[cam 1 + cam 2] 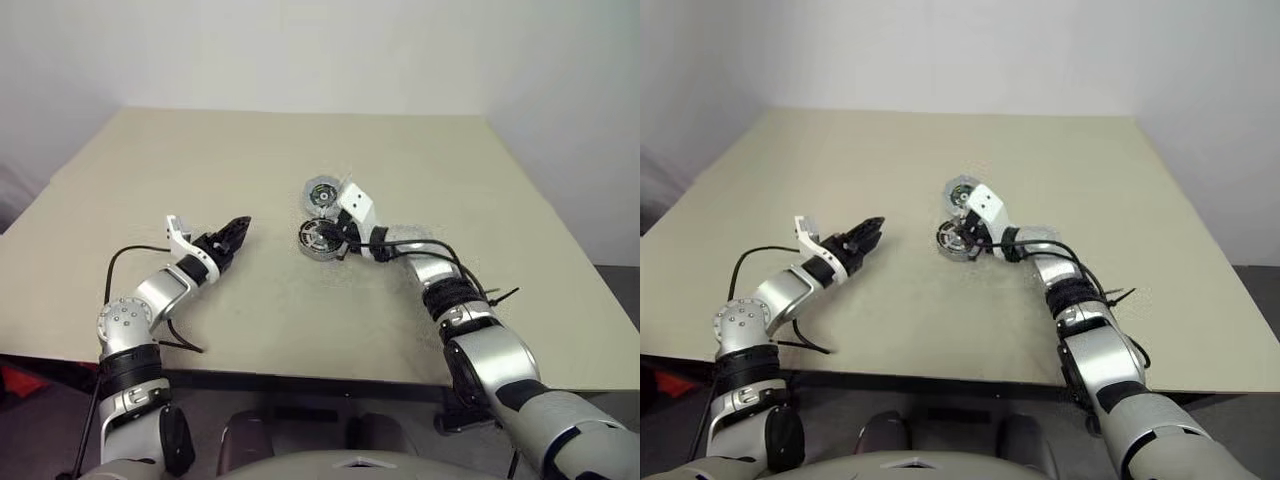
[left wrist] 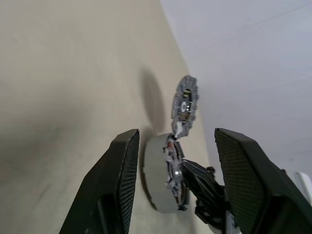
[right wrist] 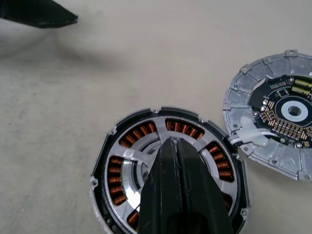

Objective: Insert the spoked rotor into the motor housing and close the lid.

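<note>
A beige table (image 1: 250, 180) carries the motor parts near its middle. The motor housing (image 3: 168, 170) sits flat on the tabletop, a round dark-rimmed cup with a ring of copper-red windings showing through the gaps of the silver spoked rotor (image 3: 131, 163), which already lies inside it. Just beyond the housing, on its far side and touching or nearly touching its rim, lies the lid (image 3: 278, 114), a silver disc turned with its dark circuit board and gold contacts facing up; a short pale wire lead (image 3: 248, 136) runs between lid and housing. The right gripper (image 3: 171, 146) reaches in from the right, angled slightly downward, with its two black fingers pressed together into a single point over the rotor's hub; whether the tips actually touch the metal cannot be told, and nothing is clamped between them. The left gripper (image 1: 232, 232) hovers over the table well to the left of the housing, pointing level toward it, its fingers (image 2: 117, 180) spread apart with nothing between them. In the left wrist view the housing and the lid appear in the gap between those spread fingers, farther off, with the right gripper's black tip resting at the housing's open face.
</note>
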You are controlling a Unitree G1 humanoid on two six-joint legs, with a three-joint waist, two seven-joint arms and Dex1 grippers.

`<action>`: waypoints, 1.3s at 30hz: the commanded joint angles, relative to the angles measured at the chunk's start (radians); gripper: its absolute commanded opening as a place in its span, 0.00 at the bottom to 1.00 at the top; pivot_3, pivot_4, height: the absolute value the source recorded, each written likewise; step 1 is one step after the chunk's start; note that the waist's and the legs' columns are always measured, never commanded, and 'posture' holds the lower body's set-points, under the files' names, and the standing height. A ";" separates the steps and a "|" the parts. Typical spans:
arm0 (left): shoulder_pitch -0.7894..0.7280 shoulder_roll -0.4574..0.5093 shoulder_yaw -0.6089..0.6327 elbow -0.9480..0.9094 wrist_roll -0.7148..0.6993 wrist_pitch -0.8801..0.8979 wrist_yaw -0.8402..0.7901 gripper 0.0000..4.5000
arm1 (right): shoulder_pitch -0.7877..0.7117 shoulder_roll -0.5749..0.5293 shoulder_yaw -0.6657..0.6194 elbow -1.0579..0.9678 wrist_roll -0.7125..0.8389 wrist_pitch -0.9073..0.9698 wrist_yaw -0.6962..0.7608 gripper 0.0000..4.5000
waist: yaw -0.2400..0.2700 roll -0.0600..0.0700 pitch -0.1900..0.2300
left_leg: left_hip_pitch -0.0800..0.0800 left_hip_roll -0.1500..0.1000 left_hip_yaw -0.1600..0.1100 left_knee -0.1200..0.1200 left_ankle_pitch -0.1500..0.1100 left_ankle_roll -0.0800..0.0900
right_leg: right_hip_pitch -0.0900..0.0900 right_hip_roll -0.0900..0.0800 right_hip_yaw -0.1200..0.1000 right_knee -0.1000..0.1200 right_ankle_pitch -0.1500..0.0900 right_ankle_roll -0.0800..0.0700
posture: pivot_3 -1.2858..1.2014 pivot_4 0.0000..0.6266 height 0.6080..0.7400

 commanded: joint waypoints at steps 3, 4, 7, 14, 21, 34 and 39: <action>0.001 0.017 -0.003 -0.037 -0.005 -0.016 -0.023 0.58 | -0.014 -0.007 -0.007 0.000 -0.007 -0.033 -0.014 0.00 | 0.000 0.000 0.000 | 0.002 0.000 0.000 0.000 0.000 0.000 | 0.002 0.000 0.000 0.000 0.000 0.000 | 0.52 0.00 1.00; 0.001 0.018 -0.005 -0.036 -0.002 -0.017 -0.025 0.58 | -0.028 -0.012 -0.013 -0.013 0.001 -0.039 -0.004 0.00 | 0.000 0.000 0.000 | 0.003 0.000 0.000 0.000 0.000 0.000 | 0.002 0.000 0.000 0.000 0.000 0.000 | 0.52 0.00 1.00; 0.003 0.035 -0.034 -0.049 0.038 -0.032 -0.052 0.58 | -0.084 -0.043 -0.022 -0.090 0.030 -0.060 0.070 0.00 | 0.000 0.000 0.001 | 0.002 0.000 0.000 0.000 0.000 0.000 | 0.002 0.000 0.000 0.000 0.000 0.000 | 0.52 0.00 1.00; 0.005 0.114 -0.170 -0.132 0.200 -0.116 -0.186 0.58 | -0.189 -0.201 0.116 -0.218 0.021 -0.075 0.546 0.00 | 0.001 -0.001 0.001 | -0.002 0.001 0.000 0.000 0.000 0.001 | -0.003 0.000 -0.001 -0.001 0.000 0.000 | 0.52 0.00 1.00; -0.007 0.101 -0.165 -0.119 0.225 -0.159 -0.208 0.59 | -0.337 -0.211 0.286 0.022 -0.205 -0.388 0.540 0.35 | -0.003 -0.001 0.001 | -0.003 0.001 0.000 0.003 -0.001 0.001 | -0.006 0.000 0.000 0.003 0.000 0.000 | 0.52 0.00 1.00; 0.078 0.054 -0.209 -0.220 0.228 -0.140 -0.204 0.59 | -0.435 -0.118 0.395 0.262 -0.386 -0.614 0.470 0.57 | -0.003 -0.001 0.002 | -0.006 0.001 0.000 0.005 -0.001 0.001 | -0.009 0.000 0.000 0.004 0.000 0.000 | 0.52 0.00 1.00; 0.098 0.038 -0.219 -0.241 0.230 -0.135 -0.196 0.59 | -0.469 -0.120 0.405 0.327 -0.451 -0.611 0.376 0.57 | -0.008 -0.001 0.002 | -0.005 0.002 0.000 0.008 -0.001 0.001 | -0.009 0.000 0.000 0.007 0.000 -0.001 | 0.52 0.00 1.00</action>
